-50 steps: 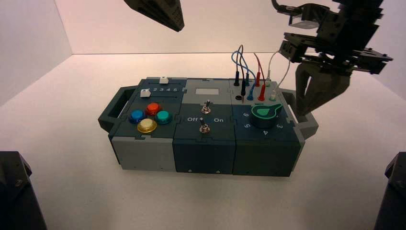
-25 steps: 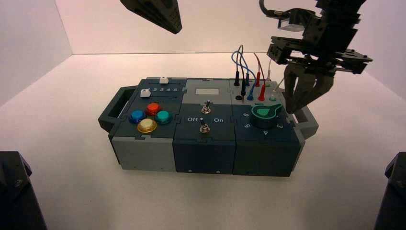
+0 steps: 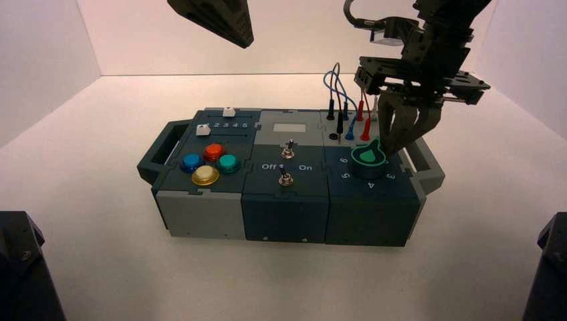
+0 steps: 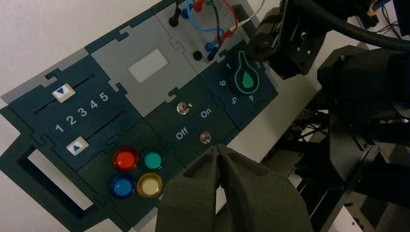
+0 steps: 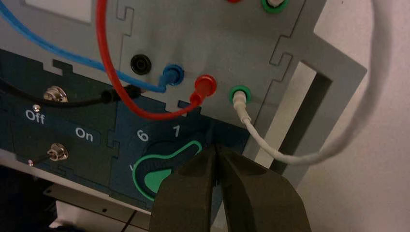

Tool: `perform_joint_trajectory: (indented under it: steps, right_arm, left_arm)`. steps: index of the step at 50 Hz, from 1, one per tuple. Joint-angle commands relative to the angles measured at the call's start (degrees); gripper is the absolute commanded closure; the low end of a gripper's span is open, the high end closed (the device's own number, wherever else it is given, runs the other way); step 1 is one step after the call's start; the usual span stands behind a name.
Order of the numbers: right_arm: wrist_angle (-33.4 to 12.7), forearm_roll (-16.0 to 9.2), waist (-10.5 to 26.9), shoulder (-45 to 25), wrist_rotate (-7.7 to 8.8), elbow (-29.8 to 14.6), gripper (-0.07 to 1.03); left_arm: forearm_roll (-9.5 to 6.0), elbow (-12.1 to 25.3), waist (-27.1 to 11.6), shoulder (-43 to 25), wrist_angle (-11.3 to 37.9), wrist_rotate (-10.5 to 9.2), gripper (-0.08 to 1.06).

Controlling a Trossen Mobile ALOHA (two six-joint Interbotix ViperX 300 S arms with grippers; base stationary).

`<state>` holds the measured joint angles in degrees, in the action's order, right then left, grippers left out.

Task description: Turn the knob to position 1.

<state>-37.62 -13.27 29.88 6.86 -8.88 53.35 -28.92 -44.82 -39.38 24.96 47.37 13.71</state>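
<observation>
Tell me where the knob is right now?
In the high view, the knob is on the box's right part, right of the switches and in front of the wires, with the right gripper at it.

Looks bright and even across the far wall and far table, dimming toward the near side. Falls into soft, faint shadow just near of the box. Glints on the metal switches and shines softly on the yellow button. Blurs along the white wire, right wrist view.
</observation>
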Motion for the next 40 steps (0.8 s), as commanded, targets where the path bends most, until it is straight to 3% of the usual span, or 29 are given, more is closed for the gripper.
perform_joint_trajectory:
  steps: [1, 24, 40]
  right_arm:
    - [0.4, -0.1, 0.4, 0.4, 0.53, -1.4, 0.98]
    - [1.1, -0.5, 0.4, 0.4, 0.62, -2.2, 0.98]
    - [2.5, -2.2, 2.8, -0.4, 0.53, -2.4, 0.98]
  left_arm:
    - [-0.26, 0.6, -0.2, 0.9, -0.2, 0.09, 1.01]
    - [-0.26, 0.7, -0.2, 1.1, -0.2, 0.0, 1.01]
    - [-0.26, 0.6, -0.2, 1.3, -0.2, 0.0, 1.01]
